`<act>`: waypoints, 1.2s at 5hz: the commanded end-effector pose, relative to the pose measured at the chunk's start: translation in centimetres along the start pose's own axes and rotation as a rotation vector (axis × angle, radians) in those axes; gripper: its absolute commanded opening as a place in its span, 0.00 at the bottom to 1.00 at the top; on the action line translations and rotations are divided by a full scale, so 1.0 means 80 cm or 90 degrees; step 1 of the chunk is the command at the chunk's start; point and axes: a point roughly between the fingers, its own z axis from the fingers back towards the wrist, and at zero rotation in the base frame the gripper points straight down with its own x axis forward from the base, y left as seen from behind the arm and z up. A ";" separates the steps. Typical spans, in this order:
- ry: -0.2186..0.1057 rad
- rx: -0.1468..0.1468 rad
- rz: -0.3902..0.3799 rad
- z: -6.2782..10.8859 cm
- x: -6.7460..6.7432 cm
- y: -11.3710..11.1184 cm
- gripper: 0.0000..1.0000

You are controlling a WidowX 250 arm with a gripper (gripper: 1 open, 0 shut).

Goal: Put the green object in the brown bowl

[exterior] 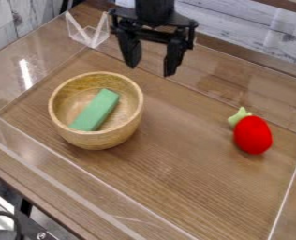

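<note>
One green bar (pixel 96 110) lies inside the one bowl (pixel 98 137), resting on the bowl's floor and leaning a little against the inner wall. Its long axis runs on a diagonal in the picture — the upper end points up and to the right, toward the far rim, and the lower end points down and to the left, toward the near-left wall. The bar spans most of the bowl's inside width and shows a flat, pale green top face with a darker side edge along its right.

The bowl is round, light brown wood with thick walls, and it stands on the wooden tabletop (pixel 176 178) in the left half of the view.

The single claw (pixel 154 60) hangs above the tabletop behind and to the right of the bowl, clear of its rim. It points down, its two dark fingers spread wide apart with nothing between them — open and empty. It touches neither the bowl nor the bar.

One red strawberry toy (pixel 251 134) with a small green top sits on the tabletop at the right, well apart from the bowl and the claw.

Clear plastic walls (pixel 32 56) ring the tabletop on the sides that show.
</note>
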 end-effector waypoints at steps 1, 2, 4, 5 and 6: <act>-0.030 -0.001 0.005 0.012 0.011 0.002 1.00; -0.025 -0.001 0.009 0.008 0.011 0.002 1.00; -0.025 -0.001 0.009 -0.004 0.019 -0.021 1.00; -0.041 -0.003 -0.006 -0.006 0.031 -0.055 0.00; -0.035 -0.008 -0.089 -0.011 0.013 -0.103 1.00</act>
